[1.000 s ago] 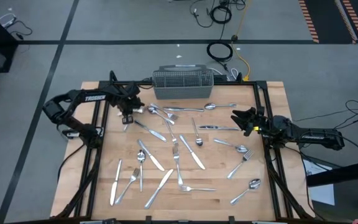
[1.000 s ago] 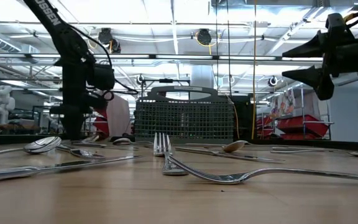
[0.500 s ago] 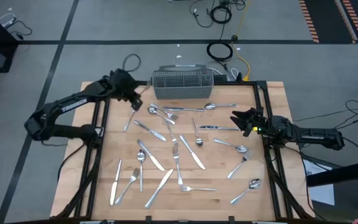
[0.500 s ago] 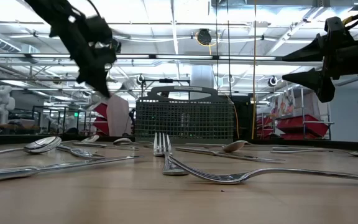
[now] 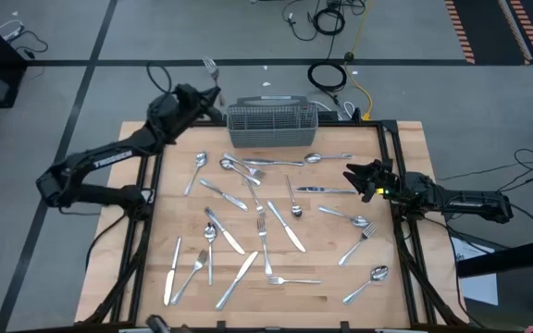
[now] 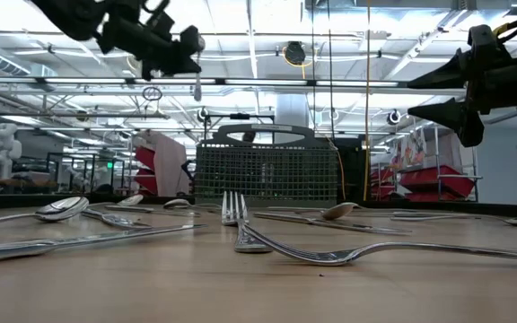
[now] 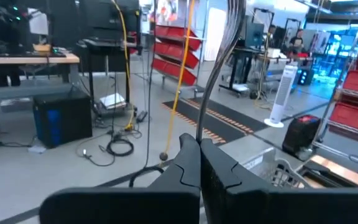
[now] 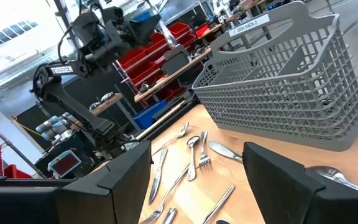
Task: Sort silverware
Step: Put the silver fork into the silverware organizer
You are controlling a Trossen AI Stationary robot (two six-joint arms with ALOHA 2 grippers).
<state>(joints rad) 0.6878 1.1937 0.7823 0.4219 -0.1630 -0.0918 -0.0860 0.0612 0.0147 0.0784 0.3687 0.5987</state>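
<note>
The silverware, forks, spoons and knives [image 5: 263, 227], lies scattered flat on the wooden table [image 5: 396, 305]. A grey mesh basket [image 5: 272, 123] stands at the table's far edge. High above the far left corner, just left of the basket, my left gripper [image 5: 216, 96] points level and is shut on a fork [image 5: 211, 67]. At the table's right edge my right gripper [image 5: 359, 178] hangs open with nothing between its fingers [image 8: 117, 168]. My left gripper pinches the fork's handle [image 7: 204, 124] between its two fingers, which lie level and across the handle. The fork stands roughly upright, tines [image 7: 234, 15] up. A short end of the handle [image 6: 197, 87] hangs below the fingers. It is lifted clear of the table.
A spoon [image 5: 197, 166] lies on the table below and nearer than the left gripper. More spoons and a fork [image 5: 248, 168] lie just in front of the basket. Black frame rails [image 5: 146, 213] run along both side edges of the table.
My left gripper has risen from the table's far left part, beside the spoon, and gone toward the far edge by the basket. It has tipped from pointing down to level and rolled. The fork has come up with it, clear of the table.
</note>
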